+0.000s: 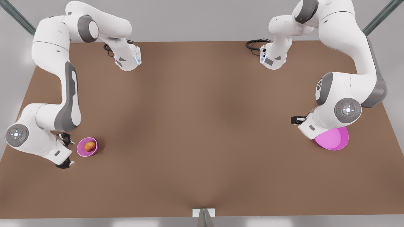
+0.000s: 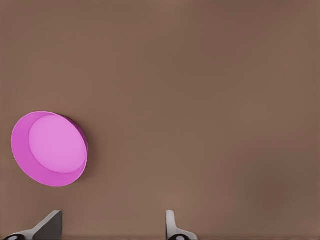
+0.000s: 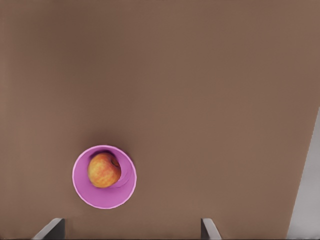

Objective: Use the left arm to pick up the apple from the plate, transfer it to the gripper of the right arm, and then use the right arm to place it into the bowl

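Note:
The orange-red apple (image 1: 90, 146) (image 3: 104, 170) lies inside the small deep pink bowl (image 1: 80, 150) (image 3: 123, 192) at the front view's left. My right gripper (image 1: 67, 150) (image 3: 131, 231) is open just beside that bowl, holding nothing. The wide pink plate (image 1: 336, 140) (image 2: 50, 150) sits at the front view's right with nothing on it, partly covered by the left arm's wrist (image 1: 315, 124). My left gripper (image 2: 110, 230) is open above the table near the plate, its fingers wide apart.
Brown table (image 1: 202, 126) spans the scene. Both arm bases with black cables (image 1: 254, 44) stand at the far edge. A small white mount (image 1: 203, 212) sits at the near edge. A grey strip past the table edge (image 3: 306, 200) lies well away from the bowl.

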Robot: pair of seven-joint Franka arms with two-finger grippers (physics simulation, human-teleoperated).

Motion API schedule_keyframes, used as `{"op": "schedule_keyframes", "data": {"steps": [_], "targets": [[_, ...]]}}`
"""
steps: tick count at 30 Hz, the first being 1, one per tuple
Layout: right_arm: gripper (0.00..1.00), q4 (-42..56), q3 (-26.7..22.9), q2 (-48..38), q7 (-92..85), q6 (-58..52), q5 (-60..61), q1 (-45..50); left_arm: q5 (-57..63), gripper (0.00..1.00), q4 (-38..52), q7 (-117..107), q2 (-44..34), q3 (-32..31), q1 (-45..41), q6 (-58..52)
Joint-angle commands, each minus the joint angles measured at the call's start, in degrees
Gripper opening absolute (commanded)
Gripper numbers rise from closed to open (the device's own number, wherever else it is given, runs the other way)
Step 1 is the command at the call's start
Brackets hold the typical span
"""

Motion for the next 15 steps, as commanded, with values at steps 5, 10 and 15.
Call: {"op": "schedule_keyframes", "data": {"steps": [5, 10, 15], "targets": [[1.0, 1.7, -2.0, -8.6, 102.8, -27.4, 1.5, 2.6, 0.1, 1.0, 0.0, 0.5, -0.1, 0.0, 0.4, -0.1], [1.0, -9.2, -2.9, -20.4, 109.7, -25.3, 5.0, 3.6, 0.5, 1.0, 0.1, 0.4, -0.3, 0.1, 0.7, -1.8], [1.0, -12.1, -4.6, -22.3, 109.3, -24.3, 7.0, 4.3, 0.5, 1.0, 0.5, 0.5, -0.3, 0.0, 0.4, -1.7]]}}
